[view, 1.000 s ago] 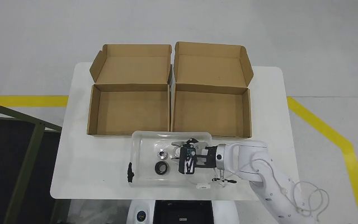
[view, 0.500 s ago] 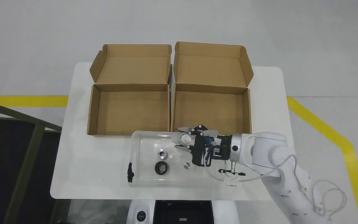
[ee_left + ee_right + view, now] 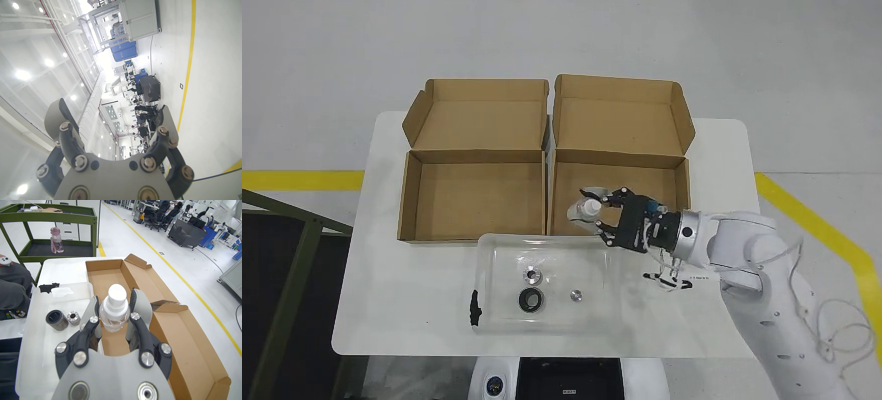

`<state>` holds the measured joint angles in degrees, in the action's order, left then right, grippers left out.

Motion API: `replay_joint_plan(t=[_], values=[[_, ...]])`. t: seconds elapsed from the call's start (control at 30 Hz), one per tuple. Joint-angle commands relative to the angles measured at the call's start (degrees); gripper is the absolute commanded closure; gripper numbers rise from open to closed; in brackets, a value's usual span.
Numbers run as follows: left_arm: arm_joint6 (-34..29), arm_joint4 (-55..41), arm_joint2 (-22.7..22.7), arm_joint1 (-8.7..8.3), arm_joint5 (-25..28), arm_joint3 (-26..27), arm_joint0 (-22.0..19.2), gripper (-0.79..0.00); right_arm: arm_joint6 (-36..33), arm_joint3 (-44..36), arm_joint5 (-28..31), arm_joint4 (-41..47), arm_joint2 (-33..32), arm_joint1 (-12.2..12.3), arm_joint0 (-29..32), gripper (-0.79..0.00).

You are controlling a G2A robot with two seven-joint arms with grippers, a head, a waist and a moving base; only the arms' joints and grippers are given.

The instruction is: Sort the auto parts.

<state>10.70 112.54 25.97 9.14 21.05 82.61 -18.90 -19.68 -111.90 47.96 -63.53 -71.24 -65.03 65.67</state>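
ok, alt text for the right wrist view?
The right claw is shut on a small clear bottle with a white cap, held above an open cardboard box. Beside it, a clear tray holds two metal cylinders.

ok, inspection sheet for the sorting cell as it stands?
Surface: white table; left box, right box, both open; clear tray in front.
Job's things: clear bottle held over right box; linear bearing, metal bushing, small metal part in tray.
Clutter: black scrap on tray rim.
Grippers: right gripper shut on clear bottle; left gripper open, holding nothing, facing the room.
Cables: white cable looped at right wrist.
Surroundings: green cart with pink water bottle; yellow floor line.
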Motion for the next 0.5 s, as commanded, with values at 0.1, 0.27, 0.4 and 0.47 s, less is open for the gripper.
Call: replay_joint_plan(t=[0.1, 0.27, 0.4, 0.47], values=[[0.0, 0.0, 0.0, 0.00, 0.0, 0.0, 0.0, -0.785, 0.6, 3.8, -1.0, 0.9, 1.0, -0.2, -2.7, 0.000], [0.0, 0.0, 0.0, 0.00, 0.0, 0.0, 0.0, -0.785, 0.7, 8.6, -2.6, 1.5, 3.1, -0.6, -6.4, 0.000], [0.0, 0.0, 0.0, 0.00, 0.0, 0.0, 0.0, -0.785, 0.7, 12.5, -3.8, 1.6, 5.4, -1.1, -9.6, 0.000], [0.0, 0.0, 0.0, 0.00, 0.0, 0.0, 0.0, -0.785, 0.7, 14.4, -4.3, 1.5, 6.5, -1.3, -11.1, 0.000]])
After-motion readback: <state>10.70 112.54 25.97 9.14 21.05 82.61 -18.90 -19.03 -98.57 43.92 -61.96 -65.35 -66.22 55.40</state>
